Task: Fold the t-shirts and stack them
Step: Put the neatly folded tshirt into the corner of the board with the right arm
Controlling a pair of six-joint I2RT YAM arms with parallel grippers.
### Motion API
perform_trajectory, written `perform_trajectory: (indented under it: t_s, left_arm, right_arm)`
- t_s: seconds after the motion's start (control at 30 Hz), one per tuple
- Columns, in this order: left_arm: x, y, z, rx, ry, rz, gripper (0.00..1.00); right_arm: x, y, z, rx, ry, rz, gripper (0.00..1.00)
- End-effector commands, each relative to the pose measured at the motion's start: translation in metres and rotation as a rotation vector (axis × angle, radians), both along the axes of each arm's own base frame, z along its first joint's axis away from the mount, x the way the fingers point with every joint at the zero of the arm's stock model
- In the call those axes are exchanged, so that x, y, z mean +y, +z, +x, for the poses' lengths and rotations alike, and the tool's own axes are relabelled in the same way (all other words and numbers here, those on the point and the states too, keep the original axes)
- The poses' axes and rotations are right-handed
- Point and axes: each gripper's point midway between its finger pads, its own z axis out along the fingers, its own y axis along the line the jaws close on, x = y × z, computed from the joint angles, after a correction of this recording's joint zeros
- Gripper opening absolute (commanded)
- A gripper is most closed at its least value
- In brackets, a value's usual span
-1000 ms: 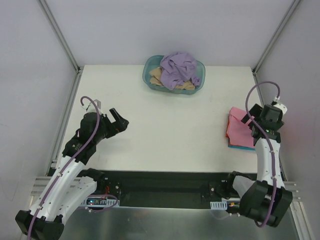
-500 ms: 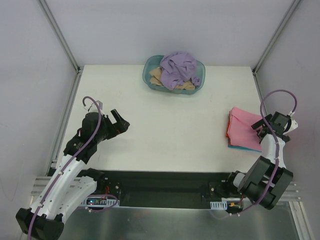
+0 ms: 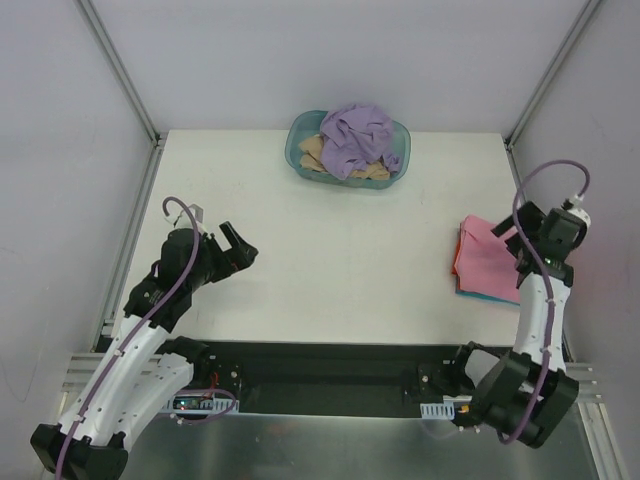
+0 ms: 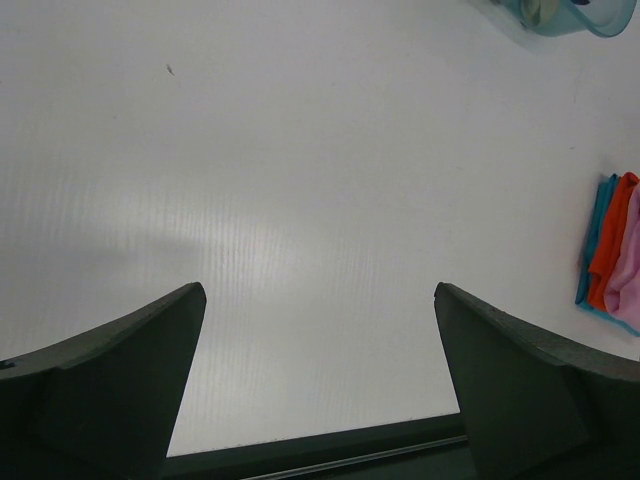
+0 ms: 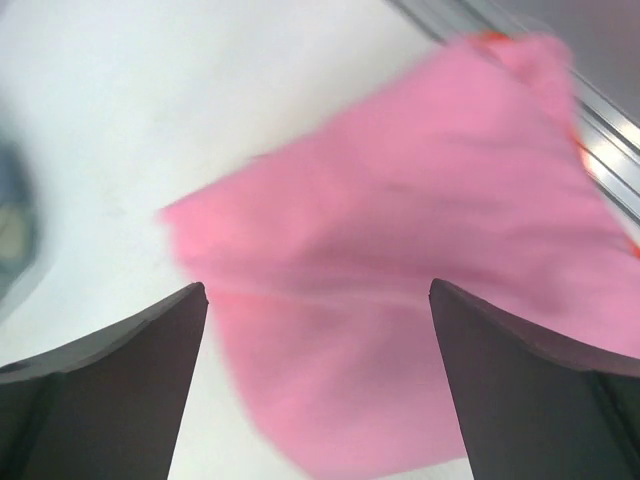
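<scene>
A folded pink t-shirt tops a stack at the table's right, over an orange-red t-shirt and a teal t-shirt whose edges show. The pink shirt fills about half of the right wrist view. My right gripper is open and empty, just above the stack's right side. A lavender t-shirt and a tan t-shirt lie crumpled in the basket at the back. My left gripper is open and empty over bare table at the left, also seen in its wrist view.
The teal plastic basket stands at the back middle of the white table; its corner shows in the left wrist view. Metal frame rails run along both table sides. A black base plate lies along the near edge.
My right arm swung out to the right of the stack, then came back up over its right edge. My left arm has barely moved.
</scene>
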Motion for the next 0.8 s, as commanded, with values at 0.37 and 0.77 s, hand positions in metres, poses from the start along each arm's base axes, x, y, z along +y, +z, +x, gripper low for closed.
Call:
perform_trajectory:
  t_s: [0.37,0.77]
  left_arm:
    - [0.017,-0.02,-0.002,0.072,0.105,0.034,0.99]
    - [0.034,-0.015,-0.003,0.007,0.198,0.04,0.99]
  right_arm:
    - [0.185,0.036,0.015,-0.146,0.666,-0.049,0.97]
    - [0.184,0.024,0.007,-0.189,0.651,-0.097,0.97]
